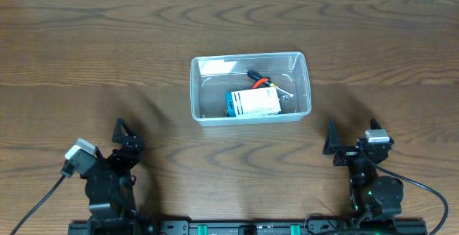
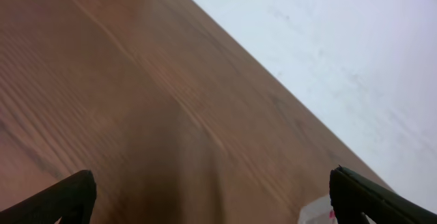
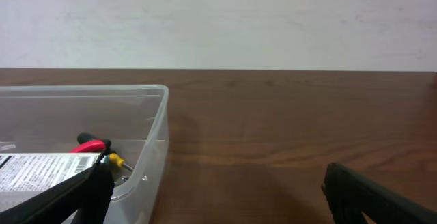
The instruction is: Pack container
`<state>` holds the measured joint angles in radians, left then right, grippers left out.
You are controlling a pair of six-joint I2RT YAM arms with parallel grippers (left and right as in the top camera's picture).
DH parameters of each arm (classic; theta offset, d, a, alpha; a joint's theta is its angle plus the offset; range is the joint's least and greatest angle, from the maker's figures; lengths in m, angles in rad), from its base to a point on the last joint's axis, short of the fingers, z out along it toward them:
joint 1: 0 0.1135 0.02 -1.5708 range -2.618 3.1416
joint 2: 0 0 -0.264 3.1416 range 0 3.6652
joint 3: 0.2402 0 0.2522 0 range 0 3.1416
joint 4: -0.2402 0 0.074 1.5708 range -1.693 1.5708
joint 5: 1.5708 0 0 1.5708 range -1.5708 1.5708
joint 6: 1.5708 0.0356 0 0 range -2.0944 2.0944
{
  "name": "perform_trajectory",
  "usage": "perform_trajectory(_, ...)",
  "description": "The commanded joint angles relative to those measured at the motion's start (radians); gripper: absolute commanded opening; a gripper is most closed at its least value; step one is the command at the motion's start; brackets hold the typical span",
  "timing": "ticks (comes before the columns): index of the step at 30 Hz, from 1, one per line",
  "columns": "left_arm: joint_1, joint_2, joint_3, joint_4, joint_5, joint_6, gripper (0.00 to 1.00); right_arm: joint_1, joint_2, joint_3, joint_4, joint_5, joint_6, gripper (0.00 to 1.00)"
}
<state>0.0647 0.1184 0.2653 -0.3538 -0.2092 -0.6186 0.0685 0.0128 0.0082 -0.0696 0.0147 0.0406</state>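
Black arms [image 1: 109, 185], pointed black jaws, white camera blocks [image 1: 80, 151], black cables [image 1: 419, 183]

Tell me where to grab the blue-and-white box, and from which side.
Probably from straight above: the blue-and-white box lies flat inside the container, whose walls block a sideways approach. Close across its narrower width near the left end, clear of the red-handled tool.

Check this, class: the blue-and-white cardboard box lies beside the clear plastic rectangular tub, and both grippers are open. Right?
No. The blue-and-white cardboard box lies inside the clear plastic rectangular tub, not beside it, as the overhead view shows. The left gripper and right gripper are indeed open.
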Motion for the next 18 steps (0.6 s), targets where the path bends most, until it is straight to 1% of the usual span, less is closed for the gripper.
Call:
perform_trajectory(1,-0.013,-0.021,-0.027,0.005,0.000,-0.016,0.98,-0.010,-0.007,-0.003,-0.002,0.004,-0.012,0.99)
perform_trajectory(9,-0.030,-0.045,-0.084,0.005,-0.001,-0.019,0.98,-0.010,-0.007,-0.003,-0.002,0.004,-0.012,0.99)
perform_trajectory(18,-0.032,-0.112,-0.150,0.005,0.000,-0.027,0.98,-0.010,-0.007,-0.003,-0.002,0.004,-0.012,0.99)
